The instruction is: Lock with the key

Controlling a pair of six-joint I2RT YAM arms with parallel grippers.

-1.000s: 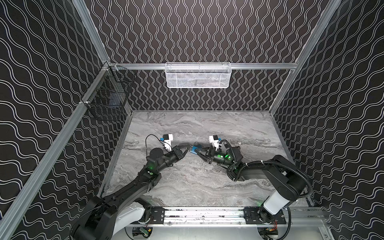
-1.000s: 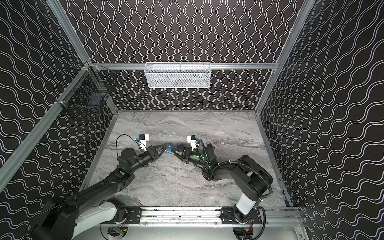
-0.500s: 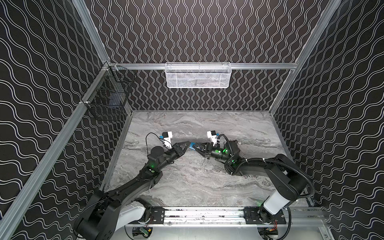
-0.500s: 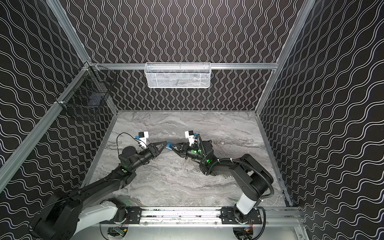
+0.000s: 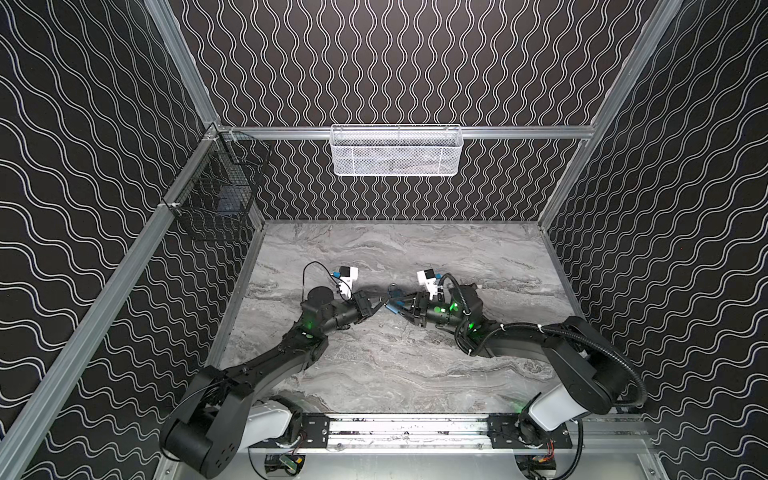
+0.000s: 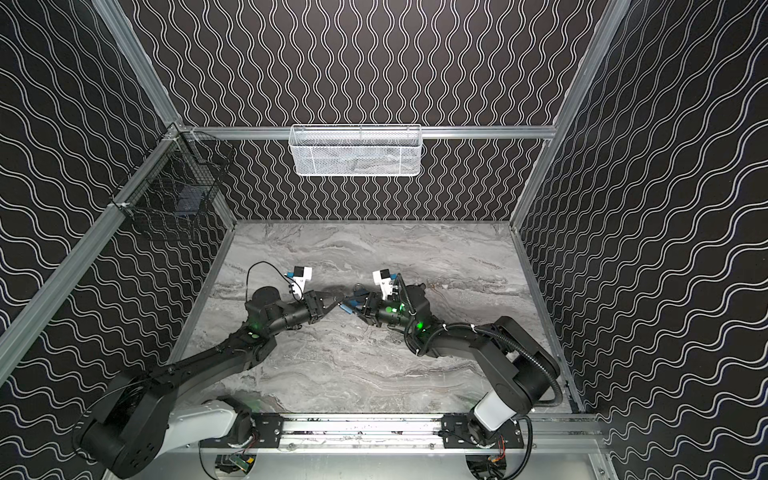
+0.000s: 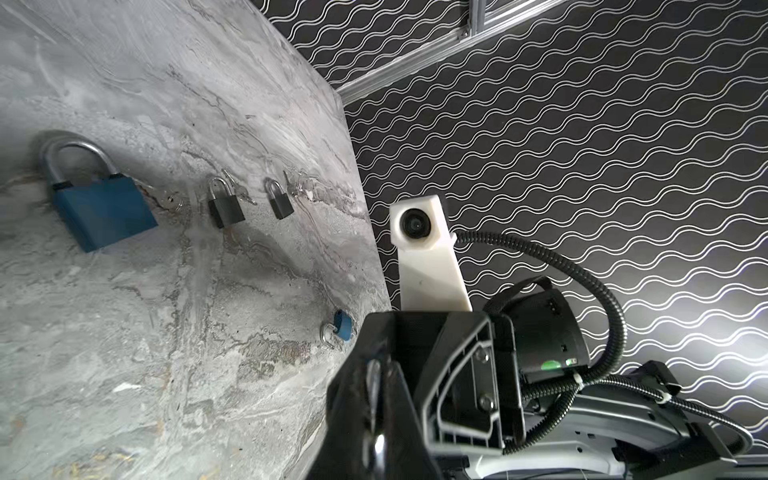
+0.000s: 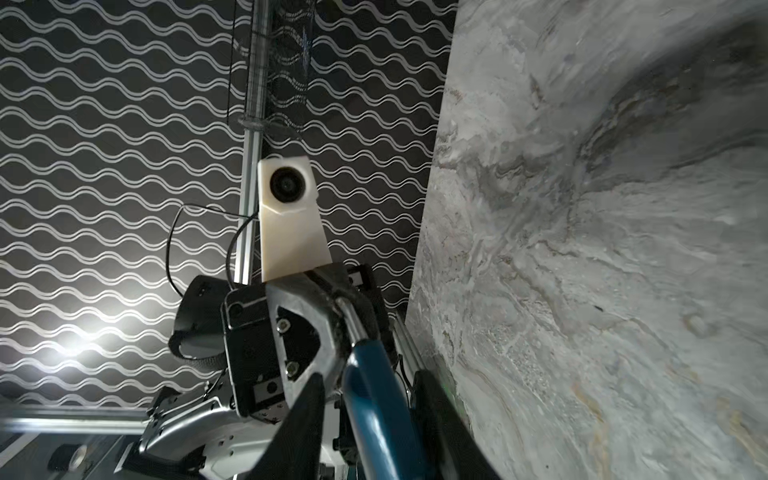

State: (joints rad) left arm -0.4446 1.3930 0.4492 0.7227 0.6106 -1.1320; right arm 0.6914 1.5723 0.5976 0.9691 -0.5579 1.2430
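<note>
- Two pincers meet tip to tip just below the middle of both top views, well away from every desk edge. The left pincer comes in from the left and the right pincer from the right.
- Blue padlock sits between the two tips. In the right wrist view its body lies between the right pincer's fingers.
- Right pincer: jaws parted, with a gap on each side of the padlock body. No grip seen.
- Left pincer: closed tight on a bright metal bar that runs out of the padlock's end. Shackle or key, cannot tell.
- Left wrist view: second blue padlock, first black padlock and last black padlock lie flat in a row on the desk. Loose keys lie beside them. The last black one is nearest the desk edge at the wall.
- Open room: bare marble fills the lower half of both top views down to the front rail. A bare strip also runs behind the arms to the back wall.
- White mesh basket hangs at upper centre and black wire basket at upper left, both well above the desk.
</note>
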